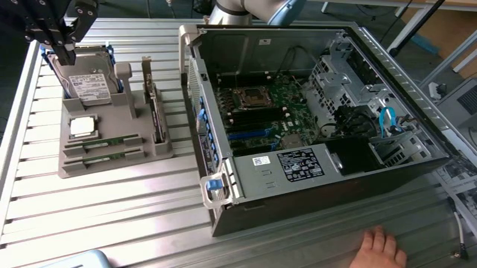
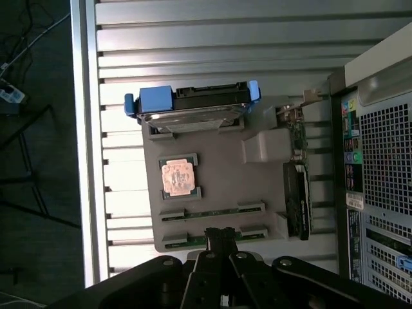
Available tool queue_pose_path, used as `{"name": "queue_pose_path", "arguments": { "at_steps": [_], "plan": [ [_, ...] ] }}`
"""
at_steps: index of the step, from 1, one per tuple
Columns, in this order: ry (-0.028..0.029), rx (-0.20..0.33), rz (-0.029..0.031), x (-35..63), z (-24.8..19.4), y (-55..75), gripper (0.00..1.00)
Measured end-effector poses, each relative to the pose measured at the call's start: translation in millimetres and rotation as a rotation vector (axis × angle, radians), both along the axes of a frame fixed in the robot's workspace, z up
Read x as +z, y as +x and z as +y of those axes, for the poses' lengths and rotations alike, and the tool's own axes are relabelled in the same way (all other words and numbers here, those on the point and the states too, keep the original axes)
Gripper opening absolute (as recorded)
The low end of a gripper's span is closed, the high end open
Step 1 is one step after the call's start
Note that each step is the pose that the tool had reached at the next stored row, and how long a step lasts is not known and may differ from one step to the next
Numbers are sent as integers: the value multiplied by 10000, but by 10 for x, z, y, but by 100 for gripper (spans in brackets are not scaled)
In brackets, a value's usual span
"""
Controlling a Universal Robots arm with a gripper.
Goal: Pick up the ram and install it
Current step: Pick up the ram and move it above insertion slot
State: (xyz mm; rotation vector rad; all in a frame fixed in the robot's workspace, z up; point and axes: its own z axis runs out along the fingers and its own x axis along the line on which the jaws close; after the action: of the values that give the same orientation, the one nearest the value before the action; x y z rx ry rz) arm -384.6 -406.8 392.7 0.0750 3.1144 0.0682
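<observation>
Hanging above the tray [image 1: 111, 120] at its hard drive [image 1: 86, 81] end, the gripper [image 1: 66, 54] has its fingers pressed together, with nothing between them. The tray sits on the table [image 1: 111, 212] at the exterior view's left, just beside the open case [image 1: 246, 218]. Both rams stand on edge in their slots, side by side and untouched: the first ram [image 1: 100, 143] is next to the CPU [image 1: 84, 127], and the second ram [image 1: 100, 160] is at the tray's outer edge. A card [image 1: 154, 111] stands on edge along the tray's case side.

From the wrist, the closed fingertips [image 2: 221, 237] line up over the second ram [image 2: 193, 241] — seemingly well above it, though the height is hard to judge. The first ram [image 2: 212, 214] runs parallel beyond. Inside the case the motherboard [image 1: 268, 111] lies exposed. A person's hand [image 1: 381, 248] rests on the table near the case's front.
</observation>
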Motion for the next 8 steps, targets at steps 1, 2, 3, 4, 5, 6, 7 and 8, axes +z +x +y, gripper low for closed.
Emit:
{"name": "queue_pose_path", "arguments": {
  "at_steps": [1, 2, 3, 4, 5, 6, 7, 8],
  "plan": [
    [0, 41, 0, 0, 0, 0, 11],
    [0, 74, 0, 0, 0, 0, 11],
    [0, 109, 0, 0, 0, 0, 11],
    [0, 145, 0, 0, 0, 0, 11],
    [0, 200, 0, 0, 0, 0, 11],
    [0, 290, 0, 0, 0, 0, 11],
    [0, 367, 0, 0, 0, 0, 11],
    [0, 420, 0, 0, 0, 0, 11]
  ]
}}
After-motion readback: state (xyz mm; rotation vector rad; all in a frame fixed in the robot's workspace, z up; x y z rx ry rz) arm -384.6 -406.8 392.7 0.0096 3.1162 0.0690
